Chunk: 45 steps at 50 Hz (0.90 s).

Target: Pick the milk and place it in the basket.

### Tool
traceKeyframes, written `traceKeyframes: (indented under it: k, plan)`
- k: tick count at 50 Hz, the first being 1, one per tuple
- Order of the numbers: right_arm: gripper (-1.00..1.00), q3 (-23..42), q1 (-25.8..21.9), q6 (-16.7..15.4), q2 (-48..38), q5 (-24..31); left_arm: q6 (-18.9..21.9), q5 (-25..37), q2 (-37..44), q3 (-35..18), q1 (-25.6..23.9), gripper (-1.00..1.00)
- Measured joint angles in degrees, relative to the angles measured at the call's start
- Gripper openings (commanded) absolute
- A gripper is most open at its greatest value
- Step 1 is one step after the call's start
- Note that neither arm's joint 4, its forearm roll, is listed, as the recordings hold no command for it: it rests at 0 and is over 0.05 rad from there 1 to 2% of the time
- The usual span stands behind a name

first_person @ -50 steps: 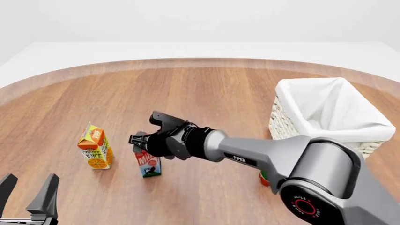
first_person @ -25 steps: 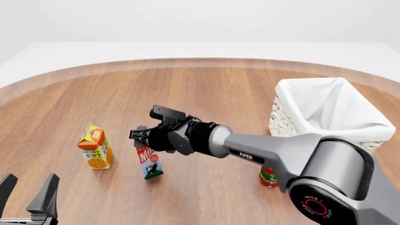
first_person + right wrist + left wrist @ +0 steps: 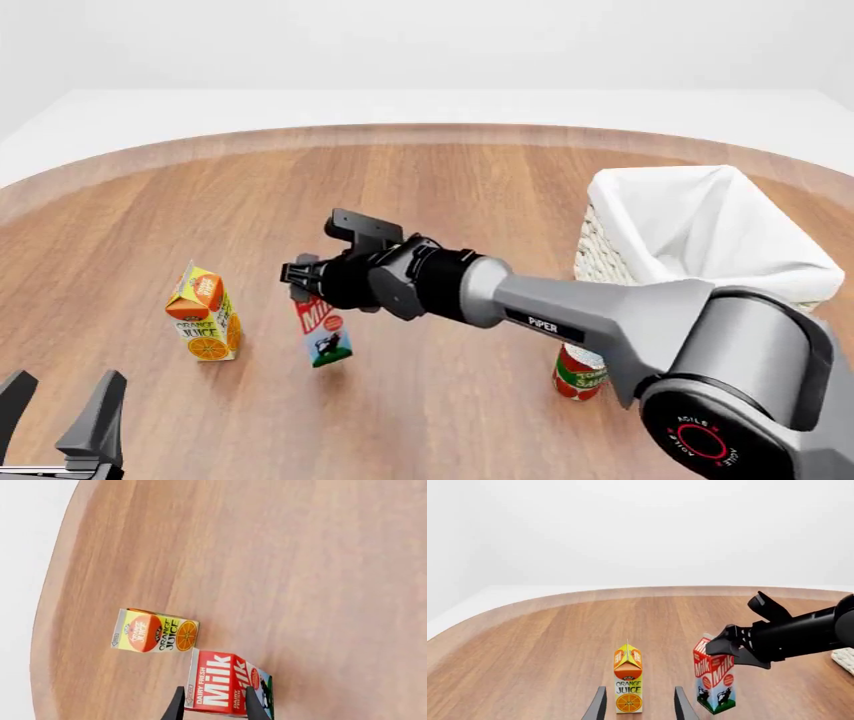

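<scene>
The milk (image 3: 324, 335), a carton with a red top and a blue-and-white lower part, hangs tilted just above the wooden table left of the middle. My right gripper (image 3: 304, 291) is shut on its red top. In the right wrist view the fingers (image 3: 178, 705) clamp the carton (image 3: 223, 682) from both sides. The left wrist view shows the milk (image 3: 714, 677) under the right gripper (image 3: 724, 647). The white wicker basket (image 3: 603, 262) stands at the far right, well apart from the milk. My left gripper (image 3: 60, 410) is open and empty at the near left edge.
An orange juice carton (image 3: 204, 315) stands upright left of the milk, and in the left wrist view it (image 3: 628, 680) is just beyond the open left fingers. A red tomato-sauce can (image 3: 578, 372) stands in front of the basket, partly behind my right arm.
My right gripper has lifted the milk off the table and carried it slightly right, now tilted. The right arm rose, uncovering more of the can. The left gripper has not moved.
</scene>
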<state>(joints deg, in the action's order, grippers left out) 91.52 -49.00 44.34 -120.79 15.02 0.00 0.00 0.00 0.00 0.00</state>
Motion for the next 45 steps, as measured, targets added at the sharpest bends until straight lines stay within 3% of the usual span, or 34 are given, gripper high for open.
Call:
traceKeyframes:
  k: [45]
  plan:
    - [-1.00,-5.8,6.8,-6.0,12.8,-3.6,0.0,0.0,0.0,0.0,0.0,1.00]
